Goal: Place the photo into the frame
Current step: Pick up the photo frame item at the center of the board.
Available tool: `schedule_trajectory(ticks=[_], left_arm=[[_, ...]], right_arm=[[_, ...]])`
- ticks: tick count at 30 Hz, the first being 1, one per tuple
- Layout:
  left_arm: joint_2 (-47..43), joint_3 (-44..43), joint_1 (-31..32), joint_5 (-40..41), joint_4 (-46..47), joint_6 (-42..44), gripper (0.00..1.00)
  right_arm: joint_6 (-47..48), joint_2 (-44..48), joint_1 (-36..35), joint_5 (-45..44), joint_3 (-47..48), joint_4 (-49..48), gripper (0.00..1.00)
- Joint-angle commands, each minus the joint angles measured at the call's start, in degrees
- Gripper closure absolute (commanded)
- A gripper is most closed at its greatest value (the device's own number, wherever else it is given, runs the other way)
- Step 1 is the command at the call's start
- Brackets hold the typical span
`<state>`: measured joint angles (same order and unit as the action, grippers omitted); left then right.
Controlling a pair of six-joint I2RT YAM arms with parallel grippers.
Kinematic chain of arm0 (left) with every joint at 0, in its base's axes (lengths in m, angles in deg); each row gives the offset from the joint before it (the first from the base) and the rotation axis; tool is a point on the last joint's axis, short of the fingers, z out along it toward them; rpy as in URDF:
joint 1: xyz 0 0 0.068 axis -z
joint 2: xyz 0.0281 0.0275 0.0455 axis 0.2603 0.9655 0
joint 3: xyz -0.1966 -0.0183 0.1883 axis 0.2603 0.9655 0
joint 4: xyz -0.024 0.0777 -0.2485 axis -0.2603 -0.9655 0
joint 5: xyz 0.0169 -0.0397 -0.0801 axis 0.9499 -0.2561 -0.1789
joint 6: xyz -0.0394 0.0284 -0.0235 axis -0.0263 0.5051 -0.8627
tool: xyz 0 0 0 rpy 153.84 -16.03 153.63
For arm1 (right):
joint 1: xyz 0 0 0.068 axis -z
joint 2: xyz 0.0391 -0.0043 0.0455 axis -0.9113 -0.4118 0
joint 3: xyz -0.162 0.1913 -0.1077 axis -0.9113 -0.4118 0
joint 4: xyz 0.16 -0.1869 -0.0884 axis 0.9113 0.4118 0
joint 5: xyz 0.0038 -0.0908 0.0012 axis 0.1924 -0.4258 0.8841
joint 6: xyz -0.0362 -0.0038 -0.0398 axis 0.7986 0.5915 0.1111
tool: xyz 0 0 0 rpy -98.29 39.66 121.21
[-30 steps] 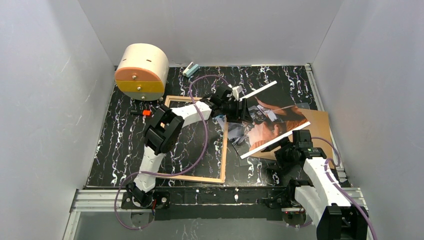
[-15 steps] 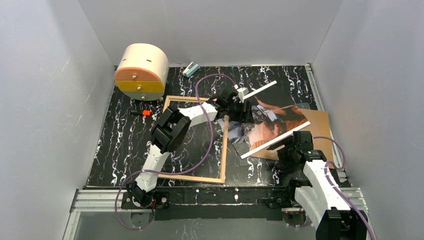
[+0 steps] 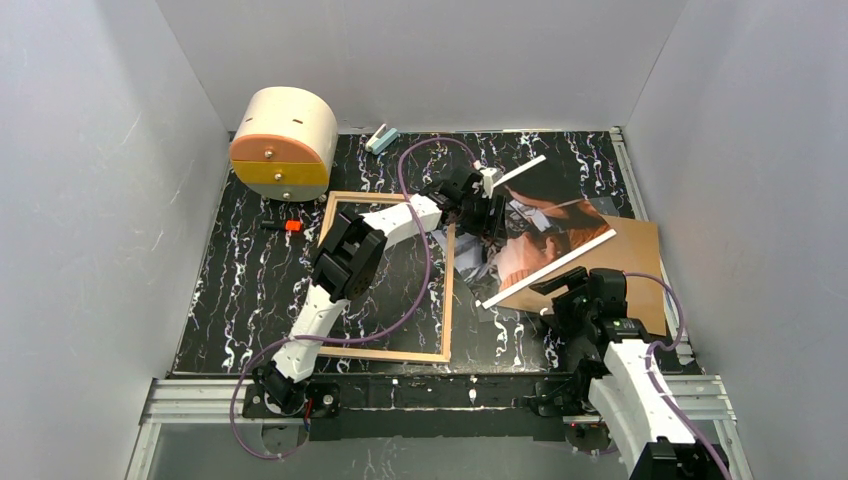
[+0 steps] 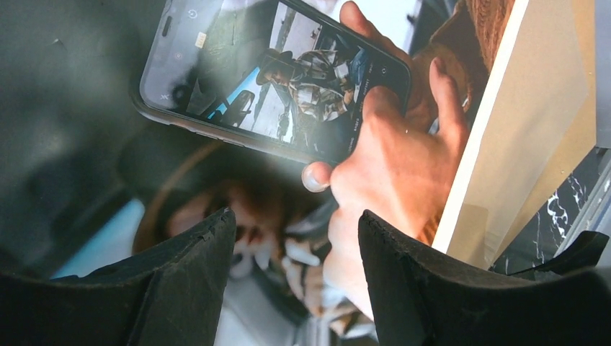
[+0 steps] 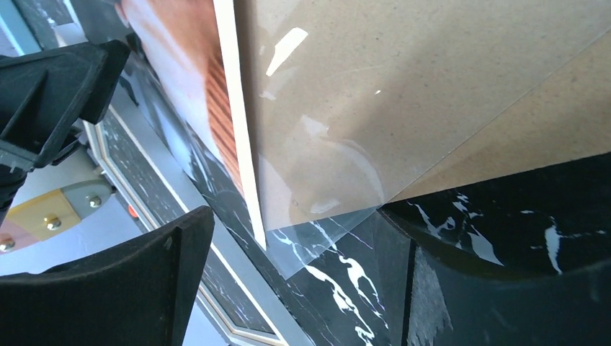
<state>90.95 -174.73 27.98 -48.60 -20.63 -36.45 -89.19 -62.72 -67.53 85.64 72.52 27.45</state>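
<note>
The photo (image 3: 548, 222), a print of a hand holding a phone, lies tilted right of the frame (image 3: 447, 300), whose light wood rim lies flat on the black marble table. My left gripper (image 3: 488, 214) hovers over the photo's left part. In the left wrist view its gripper (image 4: 295, 267) is open, the photo (image 4: 375, 144) showing between the fingers. My right gripper (image 3: 566, 298) stands open just off the photo's near corner. In the right wrist view its gripper (image 5: 302, 281) frames the photo's white edge (image 5: 241, 144) and a clear sheet's corner (image 5: 324, 231).
A brown backing board (image 3: 640, 262) lies under the photo's right side. A round cream drawer box (image 3: 285, 140) stands at the back left, with a small teal object (image 3: 381, 138) and an orange-tipped pen (image 3: 285, 226) nearby. Grey walls enclose the table.
My left gripper moved down over the photo, its jaws narrowing a little. The photo shifted slightly away and turned. My right gripper turned a little.
</note>
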Motion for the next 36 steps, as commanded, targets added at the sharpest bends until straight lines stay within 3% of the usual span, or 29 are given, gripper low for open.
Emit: schedule_trajectory(ticks=[1,7,15,26,31,36], left_arm=[[5.5,0.25,0.23,3.36,-12.58,2.19,0.38],[6.51,-1.27,-0.23,3.95,-14.19,2.28,0.38],[7.14,-1.79,-0.89,4.21,-15.24,2.3,0.38],[7.59,-2.69,-1.0,3.36,-15.95,2.06,0.38],[8.43,-3.88,-0.98,2.58,-16.36,1.84,0.38],[9.0,-4.87,-1.29,1.82,-16.88,1.75,0.38]], right_arm=[[-1.59,2.53,0.11,3.21,-1.87,-10.72,0.12],[-3.14,6.38,0.17,4.89,-3.01,-15.23,0.13],[-5.43,12.73,0.13,3.55,-2.69,-15.29,0.21],[-7.48,20.03,0.11,-3.18,-2.05,-11.79,0.14],[-10.69,24.9,0.15,-6.68,-5.08,-16.95,0.11],[-10.71,23.13,0.08,-8.07,-6.5,-19.26,0.11]])
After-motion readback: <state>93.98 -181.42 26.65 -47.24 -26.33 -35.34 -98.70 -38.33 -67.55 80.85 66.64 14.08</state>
